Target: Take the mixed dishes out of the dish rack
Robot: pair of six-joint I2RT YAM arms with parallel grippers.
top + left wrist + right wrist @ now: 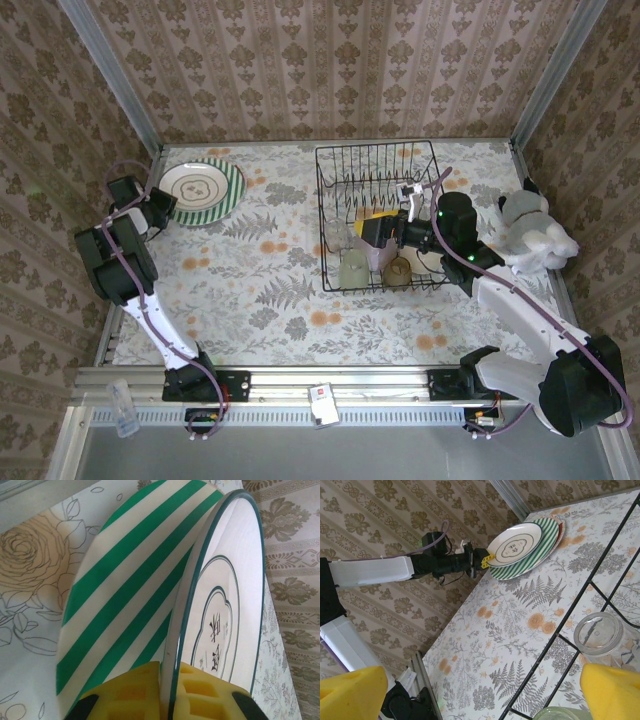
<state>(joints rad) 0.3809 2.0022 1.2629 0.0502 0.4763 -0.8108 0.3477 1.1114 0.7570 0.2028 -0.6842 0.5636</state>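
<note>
At the far left of the floral-patterned table (270,270), the left gripper (165,692) has its two yellow foam fingers (127,695) pressed together on the near rim of a round white plate with thin dark-green rim lines and a dark emblem at its centre (225,580). The rim runs straight down into the narrow slot between the pads, so one finger sits on the plate's face and the other on its back. Seen from the right wrist, the white plate is tilted, with its held edge raised. Just behind it lies a larger round green-and-white striped plate (125,590). Whether the two plates touch cannot be told. Well apart from them, on the right half of the table, stands the rectangular black wire dish rack (330,190). The right gripper (374,232) hangs over the rack's near half with its yellow fingers (612,692) spread wide, gripping nothing. A clear glass tumbler (598,637) stands in the rack just beside one of those fingers. A small amber cup (399,270) sits in the rack's near row, below the gripper.
</note>
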